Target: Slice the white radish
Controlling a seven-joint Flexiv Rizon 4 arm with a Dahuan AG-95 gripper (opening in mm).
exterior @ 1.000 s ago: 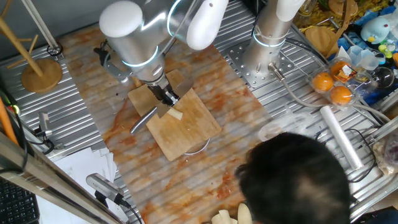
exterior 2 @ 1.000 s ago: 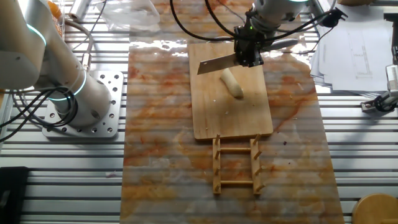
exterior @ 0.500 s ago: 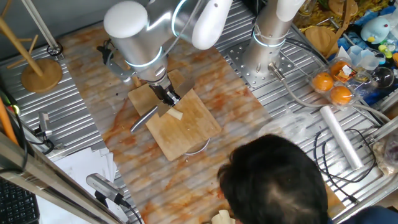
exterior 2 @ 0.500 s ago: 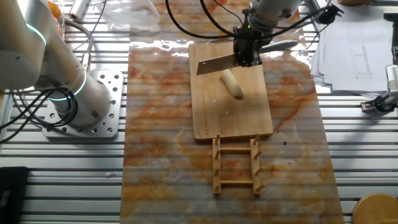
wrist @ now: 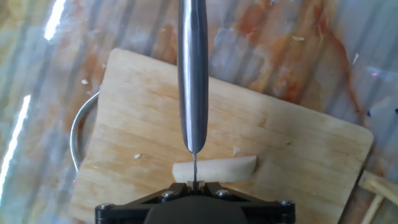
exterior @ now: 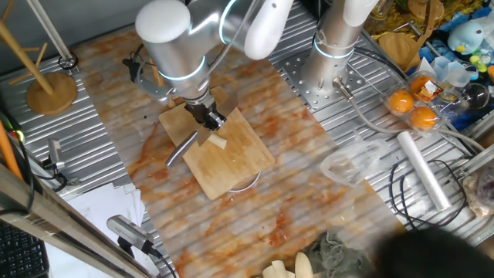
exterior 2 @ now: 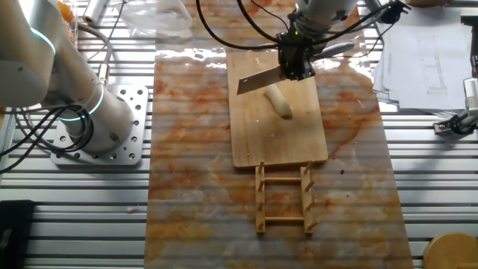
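A ribbed metal table covered by a glossy, orange-stained mat fills the scene, with cluttered edges around it. On the mat lies a wooden cutting board, and on the board, toward the end nearest the arm, rests the white radish: one short pale stick, whole, lying flat. In the hand view the radish runs crosswise at the bottom of the frame, and small pale crumbs dot the board around it.

Above the radish hangs a knife, its broad steel blade jutting sideways from the gripper. From the hand camera the blade is seen edge-on, a narrow steel strip crossing the radish near its left end. Whether the edge touches the radish cannot be told. The jaws are clamped on the blade near the knife's handle.

In one fixed view the gripper sits at the board's far edge, the knife's handle slanting off past the board over the mat. The radish shows as a small pale piece just beside the fingers.

A small wooden rack lies just past the board's near end. A second robot base stands beside the mat. Oranges, a roll of film and loose papers lie at the table's margins.
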